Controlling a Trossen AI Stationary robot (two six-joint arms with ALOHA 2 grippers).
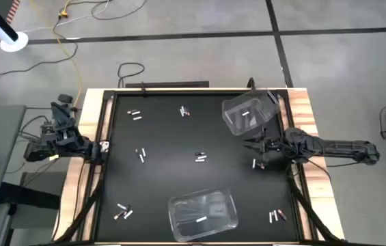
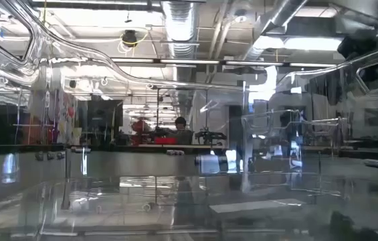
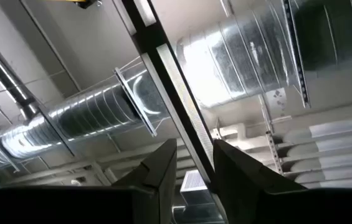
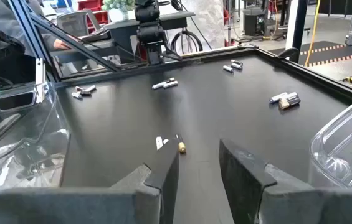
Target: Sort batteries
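Batteries lie in small groups on the black table: three at its middle, one pair [image 1: 258, 164] close under my right arm, and others [image 1: 135, 115] [image 1: 123, 212] [image 1: 277, 216] farther off. My right gripper [image 1: 247, 145] reaches in from the table's right edge, low and nearly level, open and empty. In its wrist view the fingers [image 4: 197, 155] point at the middle group [image 4: 171, 144], still short of it. My left gripper [image 1: 57, 111] waits at the table's left edge, tilted up at the ceiling, its fingers [image 3: 194, 162] a little apart and empty.
A clear bin [image 1: 247, 113] with a white battery stands at the far right, just beyond my right gripper. A second clear bin [image 1: 203, 214] with a white battery [image 1: 201, 219] sits at the near edge and fills the low view. Wooden rails border the table.
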